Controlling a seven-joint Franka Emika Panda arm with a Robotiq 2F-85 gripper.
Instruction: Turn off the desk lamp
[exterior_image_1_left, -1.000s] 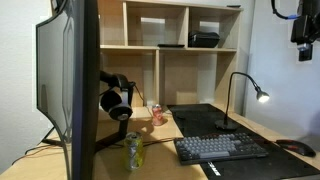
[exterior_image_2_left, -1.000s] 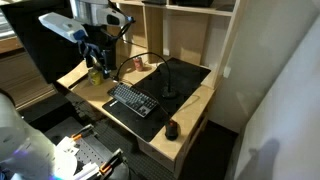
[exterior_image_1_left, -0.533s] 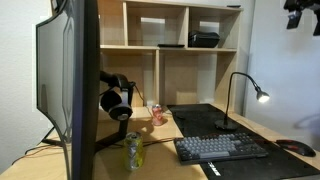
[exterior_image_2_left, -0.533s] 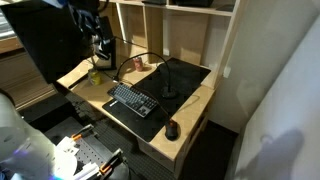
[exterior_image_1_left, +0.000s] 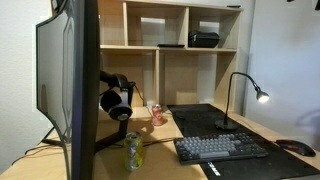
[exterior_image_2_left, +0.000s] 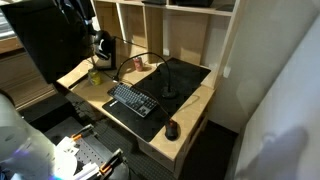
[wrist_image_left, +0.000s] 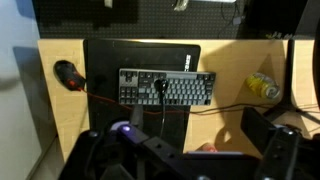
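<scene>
Since a second ago the gripper has been lifted out through the top right corner of an exterior view, while the things on the surface have been left where they were. In the wrist view the scene is looked down on from high up. There the fingers of the gripper are seen spread wide at the lower edge, and nothing is held or touched by them. In an exterior view, the monitor and the headphones are placed at the left. Further right, the desk lamp is stood on the black mat behind the keyboard, with the mouse near it at the right end. The slim black stem is held upright and arched over to a small head, from which bright white light is still given off.
</scene>
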